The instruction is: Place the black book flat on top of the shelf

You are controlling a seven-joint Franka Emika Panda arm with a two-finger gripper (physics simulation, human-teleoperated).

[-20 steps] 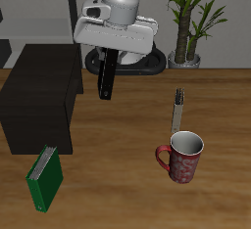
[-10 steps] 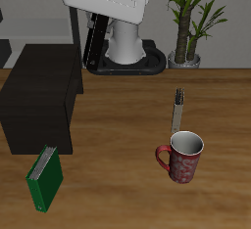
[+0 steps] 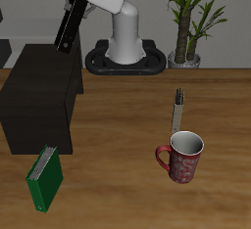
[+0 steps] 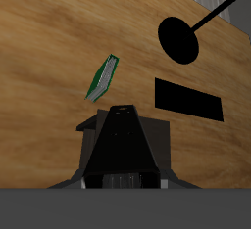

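Observation:
My gripper (image 3: 79, 4) is high up at the back of the scene, shut on the black book (image 3: 68, 27). The book hangs tilted from the fingers, above the back part of the shelf (image 3: 37, 94), and is apart from it. The shelf is a low black-brown cabinet with a flat bare top. In the wrist view the black book (image 4: 123, 143) runs out from between the jaws over the wooden table. The shelf shows behind the book in that view.
A green book (image 3: 43, 178) stands on the table (image 3: 127, 145) in front of the shelf and also shows in the wrist view (image 4: 103, 77). A red mug (image 3: 180, 158) and a slim grey-beige book (image 3: 177, 110) stand together. The robot base (image 3: 127, 49) and a plant (image 3: 192, 18) are at the back.
My gripper has risen and swung from over the table's middle toward the shelf, carrying the black book. The book has gone from hanging upright to tilted.

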